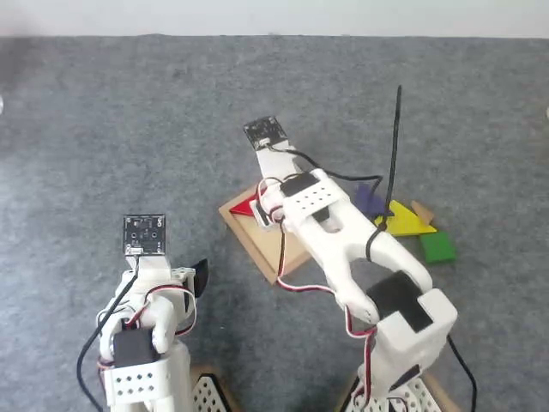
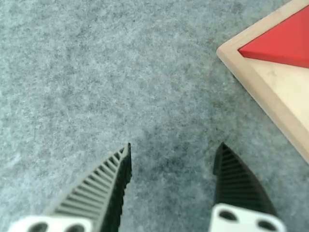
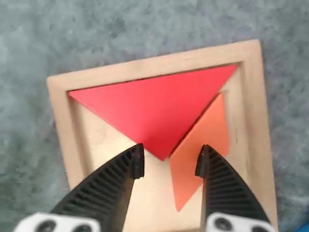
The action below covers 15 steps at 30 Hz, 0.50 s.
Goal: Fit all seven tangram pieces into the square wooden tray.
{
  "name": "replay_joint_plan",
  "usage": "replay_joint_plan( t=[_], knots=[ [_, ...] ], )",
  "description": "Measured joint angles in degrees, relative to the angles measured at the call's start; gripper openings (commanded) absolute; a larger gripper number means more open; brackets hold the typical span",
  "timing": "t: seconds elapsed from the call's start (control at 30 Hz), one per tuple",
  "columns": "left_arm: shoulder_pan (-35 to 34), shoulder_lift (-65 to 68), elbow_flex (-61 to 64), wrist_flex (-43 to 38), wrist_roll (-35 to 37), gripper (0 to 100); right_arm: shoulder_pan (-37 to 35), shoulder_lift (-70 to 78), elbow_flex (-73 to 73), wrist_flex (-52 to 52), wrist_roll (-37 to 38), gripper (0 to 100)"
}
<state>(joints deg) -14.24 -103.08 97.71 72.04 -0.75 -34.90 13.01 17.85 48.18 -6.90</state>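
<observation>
The square wooden tray [image 3: 154, 63] lies under my right gripper [image 3: 169, 162], which hangs open above it with nothing held. A large red triangle [image 3: 154, 106] lies in the tray with its long side along one wall. An orange piece [image 3: 203, 145] lies against one of its short sides. In the high view the tray [image 1: 249, 240] and the red triangle [image 1: 244, 206] peek out from under the right arm. Purple [image 1: 371, 199], yellow [image 1: 403, 221] and green [image 1: 437, 247] pieces lie on the carpet to the tray's right. My left gripper [image 2: 171, 164] is open over bare carpet, near a tray corner [image 2: 251, 72].
Grey carpet covers the table, with wide free room at the back and left. A tan piece [image 1: 422, 210] lies by the yellow one. A black cable [image 1: 396, 146] stands up near the loose pieces. The right arm's body hides most of the tray from above.
</observation>
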Motion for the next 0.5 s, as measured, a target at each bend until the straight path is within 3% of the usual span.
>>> replay_joint_plan(
  t=[0.5],
  knots=[
    [0.0, 0.0, 0.0, 0.0, 0.0, 27, 3.4, 0.8, -0.9, 1.4, -2.0, 20.1]
  ],
)
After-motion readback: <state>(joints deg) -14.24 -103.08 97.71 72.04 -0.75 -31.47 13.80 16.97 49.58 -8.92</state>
